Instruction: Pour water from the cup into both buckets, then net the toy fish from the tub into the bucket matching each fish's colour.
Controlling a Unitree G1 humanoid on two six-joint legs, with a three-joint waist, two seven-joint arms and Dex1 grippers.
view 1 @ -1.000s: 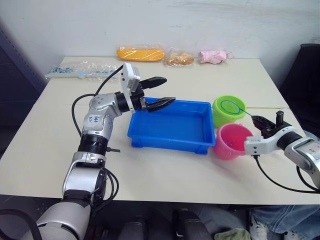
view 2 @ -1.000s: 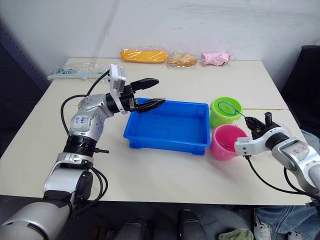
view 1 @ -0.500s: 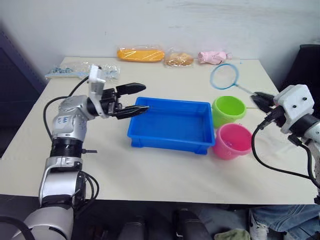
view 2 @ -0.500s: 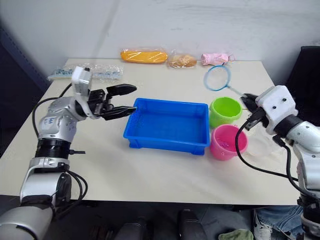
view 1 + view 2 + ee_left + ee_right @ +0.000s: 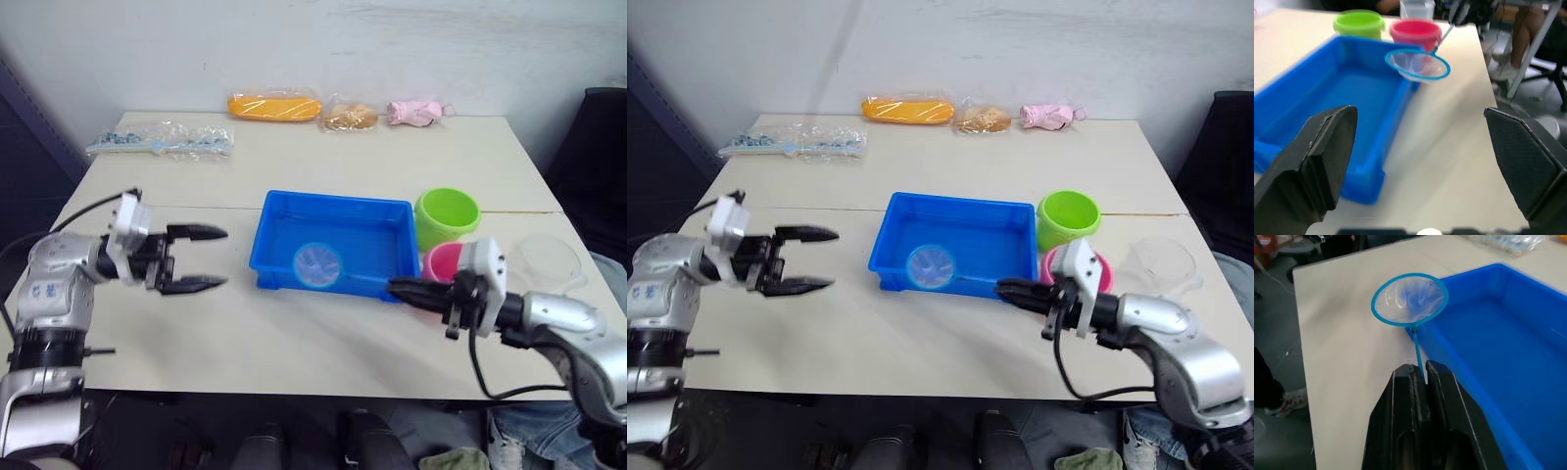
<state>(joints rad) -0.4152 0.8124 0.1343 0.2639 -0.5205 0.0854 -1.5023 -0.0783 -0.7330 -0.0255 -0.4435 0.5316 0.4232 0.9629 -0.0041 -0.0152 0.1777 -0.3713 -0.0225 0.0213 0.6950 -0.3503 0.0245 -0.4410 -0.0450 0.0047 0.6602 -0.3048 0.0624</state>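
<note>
At the centre of the head camera's frame, a shallow blue tub (image 5: 333,245) sits on a pale tabletop (image 5: 294,323). No toy fish can be made out in it. To its right stand the green bucket (image 5: 447,217), further back, and the pink bucket (image 5: 443,262), nearer, partly hidden by the right arm. The clear cup (image 5: 547,259) rests at the right edge of the frame, just beyond the pink bucket.

The right gripper (image 5: 404,290) sits in the lower right, its two black fingers pressed together on the thin handle of the net (image 5: 317,262). The handle's long axis runs leftward from the gripper, roughly along the tub's near wall. The light blue hoop hangs at the handle's far end, over the near rim of the tub, about a third of the way along from its left end. The right wrist view shows the hoop partly over the tabletop and partly over the rim, so it likely needs to travel outward and down to be laid on the table in front of the tub.

The left gripper (image 5: 200,258) hovers at the left of the frame, well apart from the tub's left wall, fingers spread and holding nothing. The right arm is the one handling the net.
</note>
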